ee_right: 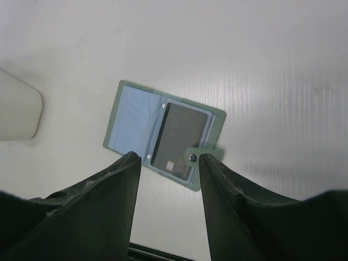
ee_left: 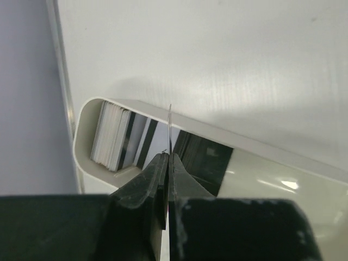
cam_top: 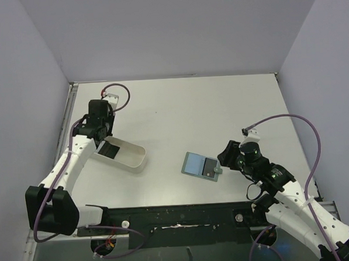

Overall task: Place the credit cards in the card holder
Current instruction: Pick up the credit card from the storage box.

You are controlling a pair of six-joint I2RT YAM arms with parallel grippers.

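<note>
The card holder point(cam_top: 201, 166) lies open on the table, sage green rim, light blue inside, with one dark credit card point(ee_right: 181, 140) in its right half. My right gripper point(ee_right: 166, 156) is open and hovers well above the table by its right end; the snap tab point(ee_right: 191, 157) is by the right finger. It also shows in the top view point(cam_top: 224, 156). My left gripper point(ee_left: 167, 157) is shut on a thin credit card point(ee_left: 170, 128) seen edge-on, held over the white tray point(ee_left: 81, 147). More cards point(ee_left: 111, 136) stand in the tray, with dark ones point(ee_left: 204, 160) beside them.
The white oblong tray point(cam_top: 134, 160) sits at the left of the table, below my left gripper point(cam_top: 106, 139). Grey walls close in the table on the left, back and right. A dark base rail point(cam_top: 179, 218) runs along the near edge.
</note>
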